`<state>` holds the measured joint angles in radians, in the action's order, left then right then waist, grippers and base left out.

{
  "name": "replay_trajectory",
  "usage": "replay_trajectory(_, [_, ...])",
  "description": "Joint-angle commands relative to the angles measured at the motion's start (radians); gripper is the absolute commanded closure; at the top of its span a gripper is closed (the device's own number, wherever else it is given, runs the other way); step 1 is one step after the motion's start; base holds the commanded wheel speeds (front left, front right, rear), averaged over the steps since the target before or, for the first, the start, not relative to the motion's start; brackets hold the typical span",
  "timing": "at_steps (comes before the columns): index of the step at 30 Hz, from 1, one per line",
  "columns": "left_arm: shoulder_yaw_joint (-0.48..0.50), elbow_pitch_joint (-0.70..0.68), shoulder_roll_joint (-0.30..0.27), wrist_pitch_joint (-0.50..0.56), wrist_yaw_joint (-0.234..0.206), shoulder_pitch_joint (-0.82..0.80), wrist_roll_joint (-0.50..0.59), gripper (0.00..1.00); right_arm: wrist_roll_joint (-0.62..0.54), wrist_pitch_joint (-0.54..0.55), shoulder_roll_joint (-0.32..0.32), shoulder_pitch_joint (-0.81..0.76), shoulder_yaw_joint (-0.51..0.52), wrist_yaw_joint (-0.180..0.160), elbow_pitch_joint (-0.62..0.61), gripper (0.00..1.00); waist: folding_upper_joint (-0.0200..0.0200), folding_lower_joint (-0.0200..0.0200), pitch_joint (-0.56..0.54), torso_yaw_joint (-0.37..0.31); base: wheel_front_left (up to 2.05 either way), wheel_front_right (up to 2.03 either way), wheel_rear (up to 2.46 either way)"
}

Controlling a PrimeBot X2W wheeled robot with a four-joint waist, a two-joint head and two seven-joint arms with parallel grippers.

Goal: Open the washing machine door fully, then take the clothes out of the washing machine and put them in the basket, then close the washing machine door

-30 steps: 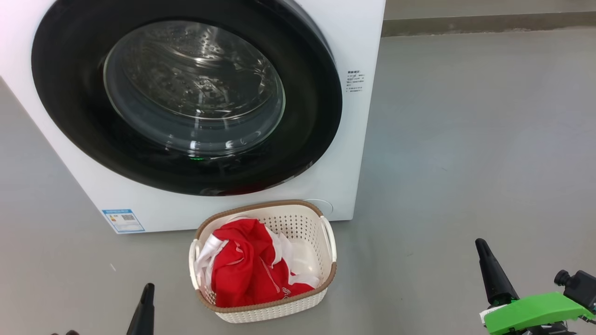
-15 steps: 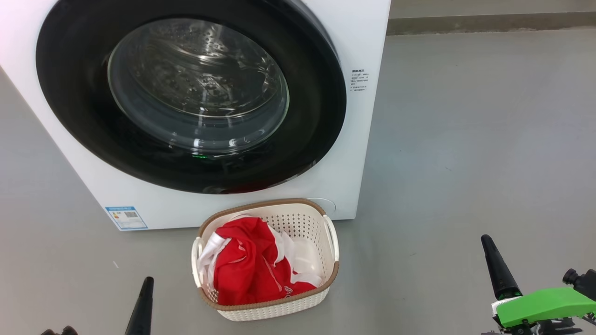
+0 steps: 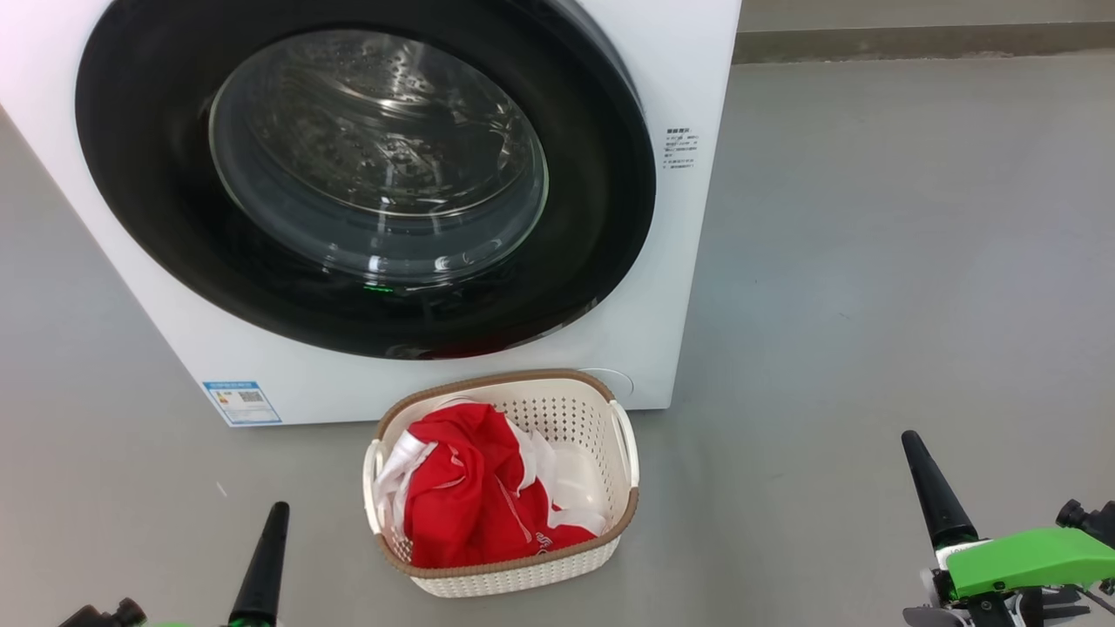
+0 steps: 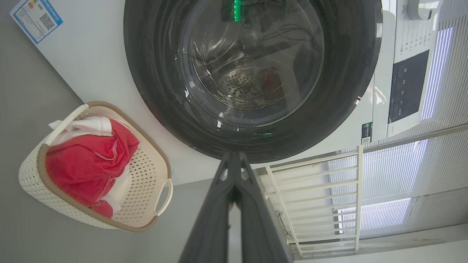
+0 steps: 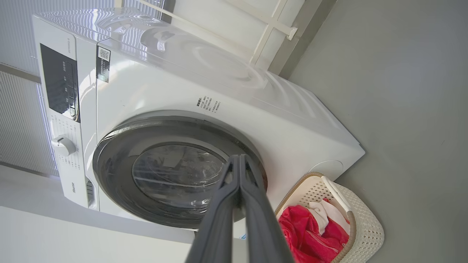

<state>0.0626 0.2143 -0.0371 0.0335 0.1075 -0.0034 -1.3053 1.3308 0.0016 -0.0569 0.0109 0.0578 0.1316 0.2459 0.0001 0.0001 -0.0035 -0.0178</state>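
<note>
Bare grey floor (image 3: pixel 871 261); wall base (image 3: pixel 915 39) at 1 o'clock, washing machine (image 3: pixel 688 78) at 11, basket (image 3: pixel 523 575) at 6. Pressed together, empty: left gripper (image 3: pixel 277 514), right gripper (image 3: pixel 913 444).

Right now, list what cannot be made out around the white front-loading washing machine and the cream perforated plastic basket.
Small blue label: print too small, head view.
Basket bottom: mostly under red-and-white clothes, head view.
Steel drum contents: reflections on the black-ringed glass door, left wrist view.

Washing machine (image 3: pixel 636 348) blocking the upper left, its door (image 3: pixel 601 174) shut flush across the drum, basket (image 3: pixel 523 575) heaped with clothes (image 3: pixel 462 505) close before it at lower centre, bare floor (image 3: pixel 871 261) open across the right, narrower strip at lower left.
</note>
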Motion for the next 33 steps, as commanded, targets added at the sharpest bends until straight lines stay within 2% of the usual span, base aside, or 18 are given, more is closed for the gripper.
replay_trajectory(1, [0.030,-0.016,-0.014,0.006,0.013,-0.046,-0.027,1.00,0.027,0.008,-0.016,0.057,-0.007,0.000,-0.022,1.00,-0.0001,-0.0001,0.000,0.001,0.00,0.00,0.00])
replay_trajectory(24, [0.048,0.030,-0.016,0.076,0.023,-0.103,-0.299,1.00,0.300,0.082,-0.018,0.093,0.021,-0.001,-0.004,1.00,-0.0001,-0.0001,0.006,0.017,0.00,0.00,0.00])
replay_trajectory(33, [0.049,0.031,-0.016,0.078,0.023,-0.104,-0.305,1.00,0.303,0.087,-0.016,0.094,0.025,-0.001,-0.003,1.00,-0.0001,-0.0001,0.007,0.018,0.00,0.00,0.00])
